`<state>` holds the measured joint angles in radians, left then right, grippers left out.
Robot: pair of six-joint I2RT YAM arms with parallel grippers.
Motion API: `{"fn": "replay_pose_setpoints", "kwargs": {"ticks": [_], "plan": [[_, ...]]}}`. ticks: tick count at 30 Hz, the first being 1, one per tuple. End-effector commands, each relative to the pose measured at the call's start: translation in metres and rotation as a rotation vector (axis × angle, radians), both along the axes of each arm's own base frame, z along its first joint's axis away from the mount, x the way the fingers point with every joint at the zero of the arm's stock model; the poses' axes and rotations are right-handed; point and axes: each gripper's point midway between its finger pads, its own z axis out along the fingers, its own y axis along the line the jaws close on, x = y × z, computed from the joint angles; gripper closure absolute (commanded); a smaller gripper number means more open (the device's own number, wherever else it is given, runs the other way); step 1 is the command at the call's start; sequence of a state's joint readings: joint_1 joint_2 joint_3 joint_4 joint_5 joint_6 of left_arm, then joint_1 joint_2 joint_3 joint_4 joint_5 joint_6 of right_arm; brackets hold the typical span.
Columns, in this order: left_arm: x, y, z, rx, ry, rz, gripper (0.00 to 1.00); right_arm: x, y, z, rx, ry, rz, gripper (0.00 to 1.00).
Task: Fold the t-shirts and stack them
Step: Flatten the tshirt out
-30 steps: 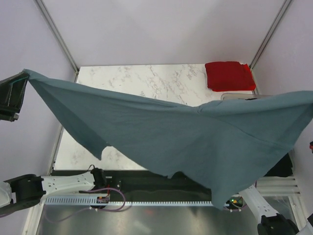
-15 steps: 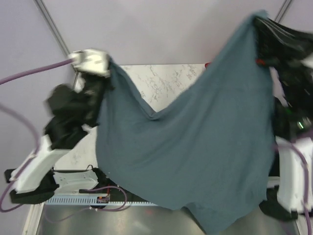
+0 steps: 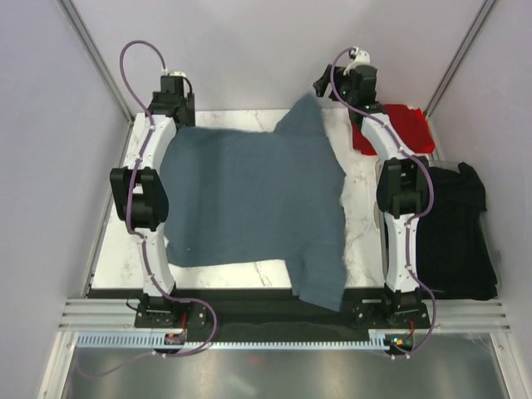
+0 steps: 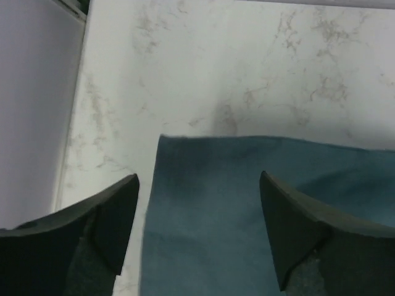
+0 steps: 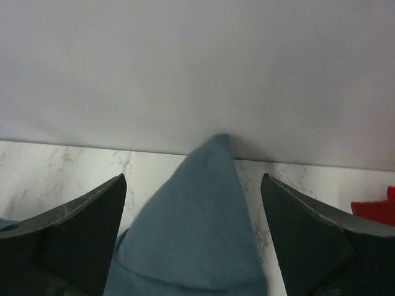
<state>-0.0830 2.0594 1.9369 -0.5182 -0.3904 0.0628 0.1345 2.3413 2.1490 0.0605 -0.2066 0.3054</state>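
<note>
Noted slate blue-grey t-shirt laid out across marble desk, mostly flat. One flap hanging over near edge, one pointed corner reaching far edge. Noted red t-shirt folded at far right corner. Black t-shirts heaped along right side, seemingly past the marble's edge.

Left claw: fingers well apart, hovering over far left corner of blue-grey cloth, gripping nothing. Right claw: fingers spread wide above the pointed corner, likewise empty.

Judged stage: spreading done, folding not yet begun.

Risks from here:
- Overhanging flap dragging rest of cloth off near edge, given any tug toward the bases.
- Crooked fold, given uneven lie: right corner drawn to a point, left corner square.
- Pinching top layer only, or missing thin cloth altogether against hard marble.
- Right arm brushing red t-shirt just beside it on any sweep back, spoiling a finished fold.
</note>
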Motion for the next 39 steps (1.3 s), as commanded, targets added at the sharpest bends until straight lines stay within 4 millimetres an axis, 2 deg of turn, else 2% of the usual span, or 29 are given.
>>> {"fn": "replay_pose_setpoints", "kwargs": {"ticks": [1,2,3,4,5,6,8,9,10,11,12,13,14,15,16,17,18,19,20,21,23,25,26,27,29,33,35,36,39], "plan": [[0.01,-0.031,-0.006,-0.325,0.044,-0.028,0.08,-0.009,-0.02,0.111,0.055,-0.146,-0.119,0.02],[0.008,-0.031,-0.006,-0.334,0.047,-0.026,0.01,-0.013,-0.021,0.115,0.059,-0.151,-0.122,0.02],[0.006,-0.032,-0.006,-0.333,0.05,-0.026,0.0,-0.017,-0.02,0.089,0.053,-0.091,-0.124,0.02],[-0.001,-0.033,-0.003,-0.337,0.054,-0.03,0.0,-0.031,-0.021,0.121,0.073,-0.16,-0.123,0.02],[-0.005,-0.032,-0.001,-0.34,0.056,-0.03,0.0,-0.039,-0.021,0.122,0.082,-0.157,-0.121,0.02],[-0.012,-0.032,0.014,-0.351,0.032,-0.025,0.0,-0.056,-0.016,0.114,0.095,-0.124,-0.113,0.02],[-0.031,-0.033,0.008,-0.371,0.064,-0.008,0.0,-0.076,-0.009,0.111,0.118,-0.105,-0.098,0.02],[-0.038,-0.035,0.008,-0.393,0.068,0.009,0.0,-0.098,0.009,0.096,0.128,-0.059,-0.057,0.02],[-0.056,-0.035,0.004,-0.403,0.09,0.015,0.0,-0.11,0.018,0.091,0.128,-0.043,-0.036,0.02],[-0.065,-0.036,-0.001,-0.411,0.107,0.027,0.0,-0.129,0.042,0.056,0.113,0.033,0.005,0.02],[-0.075,-0.036,-0.005,-0.429,0.116,0.05,0.01,-0.146,0.052,0.062,0.128,0.035,0.017,0.02],[-0.095,-0.035,-0.019,-0.438,0.154,0.066,0.01,-0.159,0.064,0.049,0.126,0.073,0.038,0.02],[-0.105,-0.036,-0.024,-0.452,0.167,0.075,0.01,-0.18,0.087,0.022,0.117,0.142,0.081,0.02],[-0.115,-0.037,-0.031,-0.477,0.178,0.099,0.01,-0.193,0.095,0.017,0.124,0.169,0.096,0.02],[-0.134,-0.034,-0.055,-0.493,0.235,0.13,0.01,-0.206,0.105,0.001,0.166,0.243,0.106,0.02],[-0.141,-0.034,-0.048,-0.521,0.204,0.131,0.01,-0.218,0.115,-0.01,0.176,0.284,0.138,0.02],[-0.149,-0.039,-0.053,-0.575,0.21,0.133,0.02,-0.236,0.128,-0.031,0.171,0.344,0.173,0.02],[-0.167,-0.027,-0.073,-0.594,0.245,0.188,0.02,-0.245,0.133,-0.043,0.19,0.391,0.171,0.02],[-0.17,-0.029,-0.068,-0.635,0.213,0.172,0.02,-0.257,0.139,-0.059,0.185,0.435,0.191,0.02],[-0.184,-0.027,-0.083,-0.652,0.24,0.198,0.02,-0.26,0.142,-0.071,0.187,0.466,0.2,0.02],[-0.193,-0.018,-0.089,-0.665,0.233,0.232,0.03,-0.264,0.15,-0.082,0.201,0.515,0.252,0.02],[-0.203,-0.011,-0.097,-0.676,0.24,0.26,0.03,-0.263,0.153,-0.107,0.195,0.593,0.277,0.02],[-0.205,-0.01,-0.099,-0.678,0.242,0.263,0.03,-0.257,0.151,-0.109,0.211,0.611,0.282,0.02],[-0.208,-0.008,-0.104,-0.678,0.251,0.269,0.03,-0.253,0.149,-0.127,0.213,0.655,0.277,0.02],[-0.211,-0.004,-0.111,-0.68,0.262,0.287,0.03,-0.25,0.133,-0.161,0.22,0.776,0.226,0.02],[-0.214,0.008,-0.136,-0.664,0.315,0.338,0.04,-0.24,0.103,-0.201,0.272,0.89,0.188,0.04],[-0.21,0.015,-0.148,-0.666,0.345,0.365,0.04,-0.228,0.084,-0.208,0.288,0.907,0.165,0.04],[-0.206,0.015,-0.151,-0.672,0.352,0.366,0.06,-0.226,0.078,-0.219,0.289,0.931,0.159,0.04],[-0.186,0.007,-0.151,-0.732,0.355,0.345,0.12,-0.218,0.056,-0.227,0.282,0.943,0.122,0.04]]}}
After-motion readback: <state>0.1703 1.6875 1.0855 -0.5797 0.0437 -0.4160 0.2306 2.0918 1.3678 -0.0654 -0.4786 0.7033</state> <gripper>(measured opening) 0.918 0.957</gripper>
